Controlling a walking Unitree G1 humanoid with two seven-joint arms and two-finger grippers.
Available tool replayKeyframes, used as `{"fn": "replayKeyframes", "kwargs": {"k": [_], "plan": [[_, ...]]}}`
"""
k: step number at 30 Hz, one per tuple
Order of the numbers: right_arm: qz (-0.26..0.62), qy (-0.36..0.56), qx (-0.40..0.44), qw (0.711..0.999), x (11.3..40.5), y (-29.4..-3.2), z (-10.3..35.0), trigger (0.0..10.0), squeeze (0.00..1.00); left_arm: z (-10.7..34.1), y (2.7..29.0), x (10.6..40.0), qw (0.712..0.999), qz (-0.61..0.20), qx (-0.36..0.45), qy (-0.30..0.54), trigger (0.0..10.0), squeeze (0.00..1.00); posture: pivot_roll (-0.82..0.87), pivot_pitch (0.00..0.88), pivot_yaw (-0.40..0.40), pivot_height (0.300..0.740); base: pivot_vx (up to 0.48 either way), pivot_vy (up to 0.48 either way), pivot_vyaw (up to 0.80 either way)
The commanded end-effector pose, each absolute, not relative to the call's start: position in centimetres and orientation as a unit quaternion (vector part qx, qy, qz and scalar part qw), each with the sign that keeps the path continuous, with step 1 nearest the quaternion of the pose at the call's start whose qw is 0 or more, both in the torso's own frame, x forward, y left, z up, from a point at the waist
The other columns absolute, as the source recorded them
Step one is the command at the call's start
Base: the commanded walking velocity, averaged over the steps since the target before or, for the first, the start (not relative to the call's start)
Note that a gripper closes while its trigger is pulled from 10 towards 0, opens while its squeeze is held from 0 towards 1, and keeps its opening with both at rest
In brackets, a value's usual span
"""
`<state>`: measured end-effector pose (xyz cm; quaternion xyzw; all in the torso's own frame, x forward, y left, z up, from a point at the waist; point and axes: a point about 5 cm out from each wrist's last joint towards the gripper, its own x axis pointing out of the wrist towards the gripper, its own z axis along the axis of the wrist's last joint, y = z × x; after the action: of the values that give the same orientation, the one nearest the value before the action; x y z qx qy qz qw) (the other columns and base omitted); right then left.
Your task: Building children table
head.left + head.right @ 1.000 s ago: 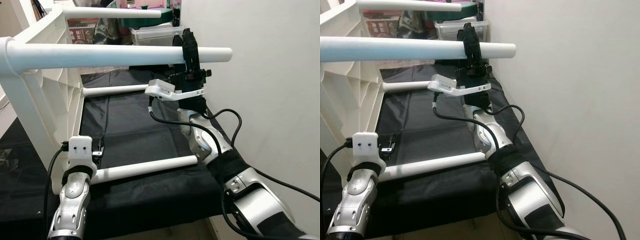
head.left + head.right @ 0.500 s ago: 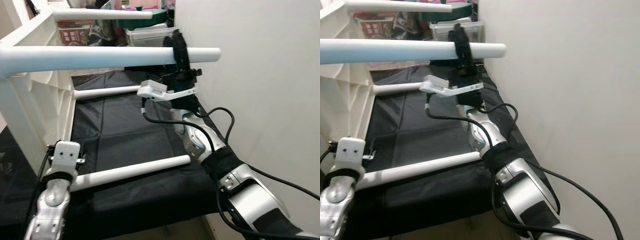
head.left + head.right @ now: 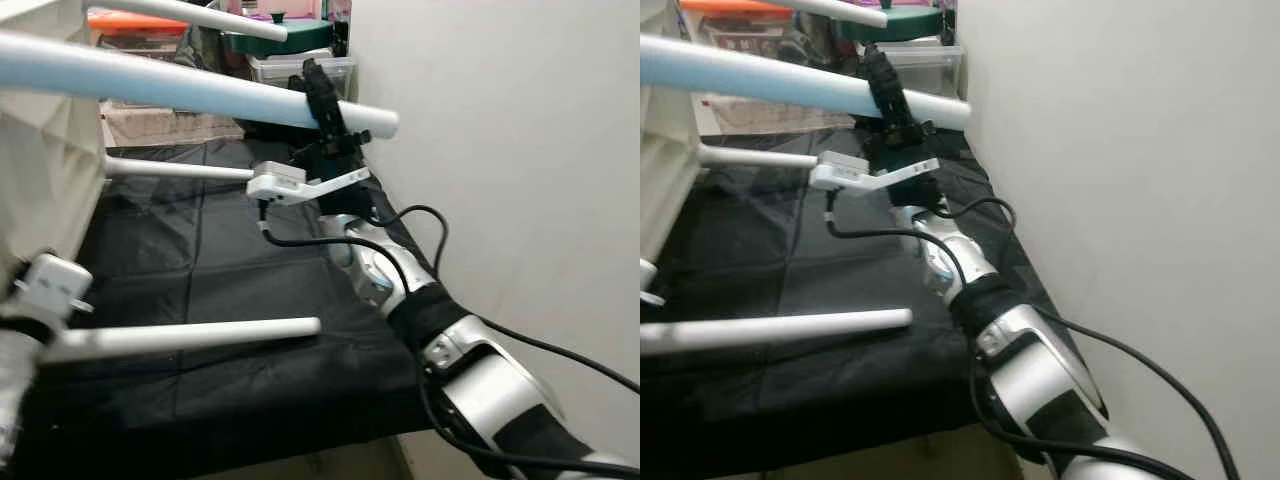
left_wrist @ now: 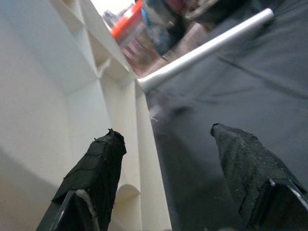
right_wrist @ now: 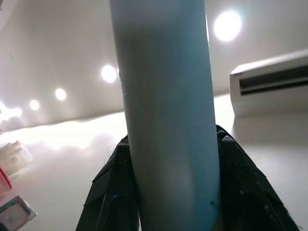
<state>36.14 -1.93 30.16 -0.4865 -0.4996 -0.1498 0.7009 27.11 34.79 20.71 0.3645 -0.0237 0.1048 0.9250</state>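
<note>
A white children's table lies on its side on black cloth, legs pointing toward the wall. My right gripper [image 3: 322, 95] is shut on the upper near leg [image 3: 180, 85], close to its free end; in the right wrist view the leg [image 5: 166, 110] runs between both fingers [image 5: 108, 192]. The lower near leg [image 3: 190, 337] sticks out just above the cloth. My left wrist [image 3: 45, 285] is at that leg's base. In the left wrist view my left gripper [image 4: 166, 137] is open, with one finger next to the ribbed underside of the tabletop [image 4: 57, 96]. Nothing is between its fingers.
A plain white wall [image 3: 520, 150] stands close on the right. Black cloth [image 3: 250, 270] covers the work surface, whose front edge is near me. Clear storage boxes [image 3: 300, 65] and a green container [image 3: 280, 35] are stacked at the back. A far leg [image 3: 190, 170] lies low across the cloth.
The whole picture has shifted and the held leg now slopes down toward the wall. My right gripper stays shut on it. My left wrist has slid toward the left edge of the view.
</note>
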Motion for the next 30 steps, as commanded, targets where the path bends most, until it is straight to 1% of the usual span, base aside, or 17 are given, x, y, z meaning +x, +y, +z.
{"fn": "replayKeyframes", "kwargs": {"k": [1,2,3,4,5,6,7,9,10,13,14,16,20,21,22,25,30], "plan": [[-0.216,-0.403,-0.458,0.762,38.1,-6.7,29.3,0.0,0.00,23.2,38.7,26.0,0.914,0.174,0.367,-0.009,10.0,0.00,0.07,0.000,0.021,0.740,0.000,0.000,0.00],[-0.216,-0.403,-0.458,0.762,38.1,-6.7,29.3,0.0,0.00,23.2,38.7,26.0,0.914,0.174,0.367,-0.009,10.0,0.00,0.07,0.000,0.021,0.740,0.000,0.000,0.00],[-0.218,-0.369,-0.441,0.789,38.5,-7.4,28.9,0.0,0.00,25.3,38.7,26.9,0.907,0.160,0.389,-0.024,10.0,0.00,0.08,0.001,0.025,0.740,0.000,0.000,0.00],[-0.221,-0.315,-0.408,0.828,39.2,-8.5,28.2,0.0,0.00,27.2,38.5,27.7,0.900,0.148,0.408,-0.039,10.0,0.00,0.09,0.003,0.029,0.740,0.000,0.000,0.00],[-0.221,-0.315,-0.408,0.828,39.2,-8.5,28.2,0.0,0.00,27.2,38.5,27.7,0.900,0.148,0.408,-0.039,10.0,0.00,0.09,0.003,0.029,0.740,0.000,0.000,0.00],[-0.222,-0.257,-0.370,0.865,39.8,-9.5,27.3,0.0,0.00,28.7,38.3,28.4,0.895,0.137,0.421,-0.052,10.0,0.00,0.09,0.003,0.033,0.740,0.000,0.000,0.00],[-0.222,-0.257,-0.370,0.865,39.8,-9.5,27.3,0.0,0.00,28.7,38.3,28.4,0.895,0.137,0.421,-0.052,10.0,0.00,0.09,0.003,0.033,0.740,0.000,0.000,0.00],[-0.215,-0.165,-0.301,0.914,40.5,-10.7,25.6,0.0,0.00,30.8,38.1,29.4,0.887,0.123,0.441,-0.065,10.0,0.00,0.09,0.005,0.039,0.740,0.000,0.000,0.00],[-0.215,-0.165,-0.301,0.914,40.5,-10.7,25.6,0.0,0.00,30.8,38.1,29.4,0.887,0.123,0.441,-0.065,10.0,0.00,0.09,0.005,0.039,0.740,0.000,0.000,0.00],[-0.211,-0.088,-0.238,0.944,40.7,-11.5,23.8,0.0,0.00,32.8,37.7,30.2,0.879,0.114,0.457,-0.078,10.0,0.00,0.09,0.008,0.046,0.740,0.000,0.000,0.00],[-0.211,-0.088,-0.238,0.944,40.7,-11.5,23.8,0.0,0.00,32.8,37.7,30.2,0.879,0.114,0.457,-0.078,10.0,0.00,0.09,0.008,0.046,0.740,0.000,0.000,0.00],[-0.213,-0.015,-0.180,0.960,40.7,-12.2,21.7,0.0,0.00,35.2,36.9,31.1,0.868,0.103,0.477,-0.093,10.0,0.00,0.09,0.008,0.046,0.740,0.000,0.000,0.00],[-0.219,0.040,-0.133,0.966,40.4,-12.4,20.0,0.0,0.00,37.0,36.3,31.6,0.859,0.098,0.491,-0.105,10.0,0.00,0.11,0.010,0.049,0.740,0.000,0.000,0.00],[-0.219,0.077,-0.100,0.967,40.2,-12.3,18.9,0.0,0.00,37.8,36.0,31.9,0.856,0.098,0.495,-0.112,10.0,0.00,0.11,0.009,0.054,0.740,0.000,0.000,0.00],[-0.219,0.077,-0.100,0.967,40.2,-12.3,18.9,0.0,0.00,37.8,36.0,31.9,0.856,0.098,0.495,-0.112,10.0,0.00,0.11,0.009,0.054,0.740,0.000,0.000,0.00],[-0.214,0.172,-0.023,0.961,39.1,-11.2,15.7,0.0,0.00,39.2,34.8,32.9,0.858,0.089,0.488,-0.133,10.0,0.00,0.11,0.003,0.061,0.740,0.000,0.000,0.00],[-0.203,0.224,0.011,0.953,38.5,-10.2,14.0,0.0,0.00,38.3,33.0,34.3,0.864,0.045,0.482,-0.142,10.0,0.00,0.11,0.001,0.064,0.740,0.000,0.000,0.00]]}}
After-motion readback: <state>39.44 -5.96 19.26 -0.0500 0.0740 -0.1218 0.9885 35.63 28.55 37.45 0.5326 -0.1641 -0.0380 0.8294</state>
